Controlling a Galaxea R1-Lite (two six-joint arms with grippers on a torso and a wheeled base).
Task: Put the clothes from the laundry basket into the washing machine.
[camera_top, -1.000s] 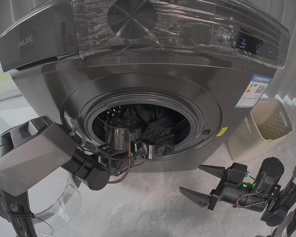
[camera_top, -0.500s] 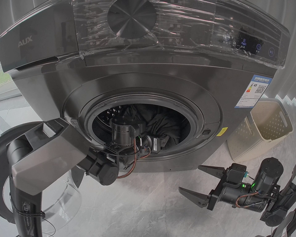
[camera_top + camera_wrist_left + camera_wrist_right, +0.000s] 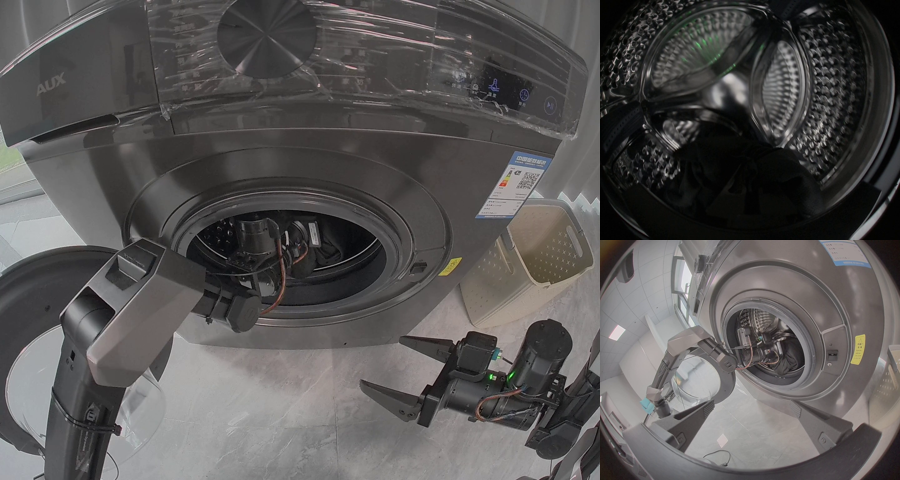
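1. The washing machine (image 3: 300, 156) is standing with its drum opening facing the robot, and its round door (image 3: 25, 300) is hanging open on the machine's left side as the robot sees it.
2. The left gripper (image 3: 322, 247) is sitting inside the machine's drum, with its arm passing in through the opening. It is most likely gripping some of the clothes (the drum is dark around it).
3. The clothes (image 3: 747, 178), a dark heap, are lying at the bottom of the machine's drum, against its perforated wall.
4. The right gripper (image 3: 382, 364) is hanging low in front of the machine's lower right corner, above the floor, with its fingers spread wide and holding nothing.
5. The laundry basket (image 3: 494, 281), cream with perforated walls, is standing on the floor just beside the machine's right side.
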